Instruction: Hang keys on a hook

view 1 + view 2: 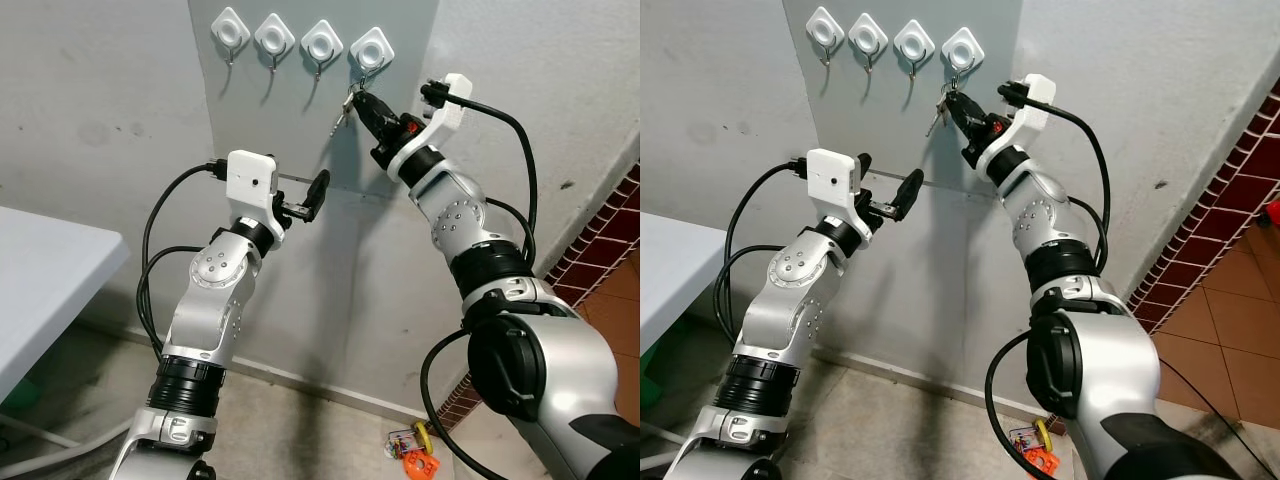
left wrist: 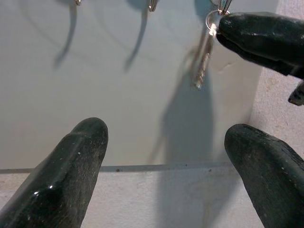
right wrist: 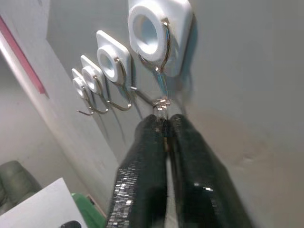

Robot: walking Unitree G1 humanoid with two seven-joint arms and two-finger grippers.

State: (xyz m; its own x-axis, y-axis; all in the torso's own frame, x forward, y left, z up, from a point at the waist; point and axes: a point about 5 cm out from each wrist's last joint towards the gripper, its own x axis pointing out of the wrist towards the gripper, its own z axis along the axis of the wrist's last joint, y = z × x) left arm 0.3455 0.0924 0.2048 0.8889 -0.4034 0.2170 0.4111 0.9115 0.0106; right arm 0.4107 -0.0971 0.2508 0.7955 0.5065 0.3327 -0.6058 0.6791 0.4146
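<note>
Floor clutter (image 1: 412,452) too small to identify.

Grey wall (image 1: 90,110) across most of frame, faint scuffs at left. Smoother grey panel (image 1: 290,140) at upper centre, lower edge marked by thin dark line.

White table (image 1: 45,270) at left edge, corner pointing toward centre; green object (image 1: 18,392) beneath it, lower left.

Red-brown tiled strip (image 1: 600,235) along right edge, running down to tiled floor at lower right.

Small cluster of orange and yellow items (image 1: 415,450) on floor, bottom centre-right; can't identify them from here.

Concrete floor (image 1: 300,440) along bottom.
</note>
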